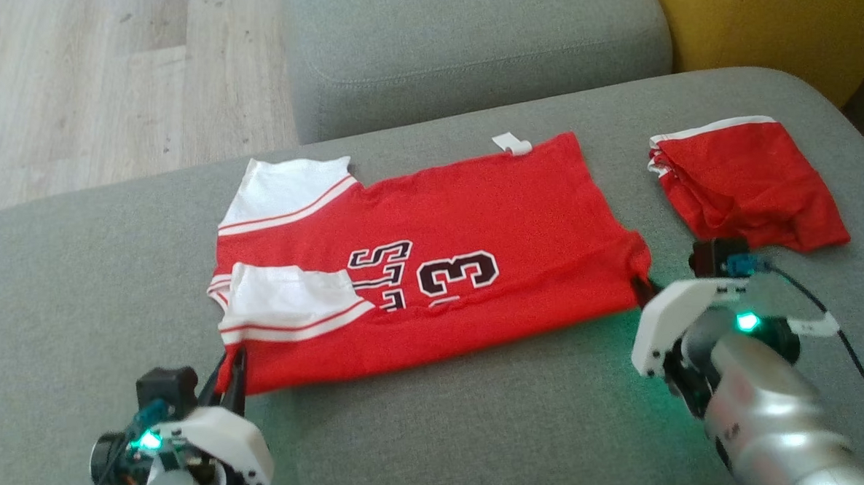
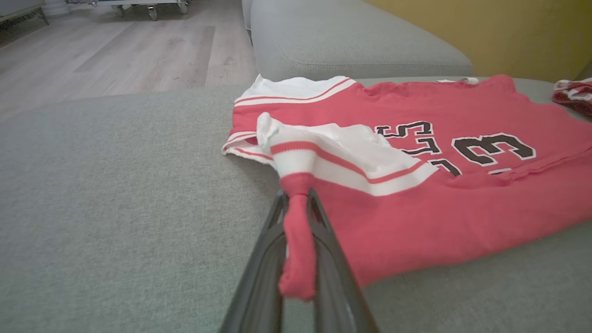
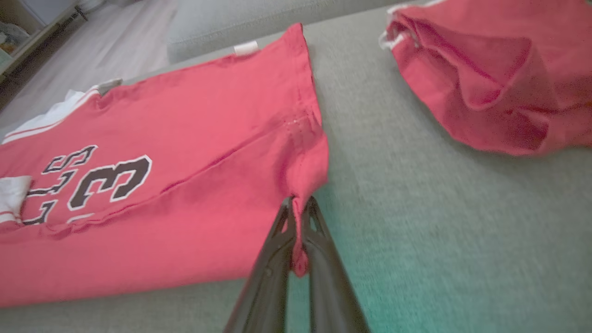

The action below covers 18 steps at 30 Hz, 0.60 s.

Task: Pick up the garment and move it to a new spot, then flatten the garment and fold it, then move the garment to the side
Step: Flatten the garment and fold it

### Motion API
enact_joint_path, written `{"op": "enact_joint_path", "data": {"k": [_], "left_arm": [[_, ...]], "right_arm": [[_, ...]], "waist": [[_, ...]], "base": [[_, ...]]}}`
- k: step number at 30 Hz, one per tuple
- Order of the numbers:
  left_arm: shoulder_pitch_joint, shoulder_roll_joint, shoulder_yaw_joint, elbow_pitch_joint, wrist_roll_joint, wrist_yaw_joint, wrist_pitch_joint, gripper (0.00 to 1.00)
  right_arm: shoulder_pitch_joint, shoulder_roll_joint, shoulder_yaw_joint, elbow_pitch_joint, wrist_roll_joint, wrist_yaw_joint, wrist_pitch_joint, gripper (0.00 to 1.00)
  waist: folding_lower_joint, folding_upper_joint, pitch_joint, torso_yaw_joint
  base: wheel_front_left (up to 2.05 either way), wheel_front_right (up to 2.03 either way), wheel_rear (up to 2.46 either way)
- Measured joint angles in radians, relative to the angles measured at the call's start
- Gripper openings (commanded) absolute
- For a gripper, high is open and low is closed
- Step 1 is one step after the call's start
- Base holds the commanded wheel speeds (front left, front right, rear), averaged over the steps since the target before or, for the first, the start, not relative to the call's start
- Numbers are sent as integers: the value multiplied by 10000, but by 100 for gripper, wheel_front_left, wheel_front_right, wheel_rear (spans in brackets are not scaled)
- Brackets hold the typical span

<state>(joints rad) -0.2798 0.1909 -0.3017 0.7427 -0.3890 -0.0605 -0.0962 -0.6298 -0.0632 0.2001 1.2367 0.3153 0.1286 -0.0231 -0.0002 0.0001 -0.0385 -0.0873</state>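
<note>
Head view: the shirt [image 1: 433,271] lies spread on the couch [image 1: 77,287]. Left wrist view: the left gripper [image 2: 296,199] is closed on its sleeve-side corner. Right wrist view: the right gripper [image 3: 298,206] is clamped on the hem corner. Uneven pulling could free this thin pinch.

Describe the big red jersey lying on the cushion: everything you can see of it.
The jersey is red cloth with white, red-striped sleeves, black white-edged characters and a small white tag at its far edge. It lies spread nearly flat on the grey cushion, near sleeve folded onto it. The left gripper pinches its near sleeve-side corner; the right gripper pinches the near hem corner.
</note>
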Motion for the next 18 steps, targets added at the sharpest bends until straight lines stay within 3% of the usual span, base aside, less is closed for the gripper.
{"op": "enact_joint_path", "data": {"k": [18], "left_arm": [[1918,819,-280,-3053,-439,435,2617,0]], "right_arm": [[1516,-874,986,-2146,1348,0,1937,0]], "waist": [[2,0,-300,37]], "base": [[0,0,0]]}}
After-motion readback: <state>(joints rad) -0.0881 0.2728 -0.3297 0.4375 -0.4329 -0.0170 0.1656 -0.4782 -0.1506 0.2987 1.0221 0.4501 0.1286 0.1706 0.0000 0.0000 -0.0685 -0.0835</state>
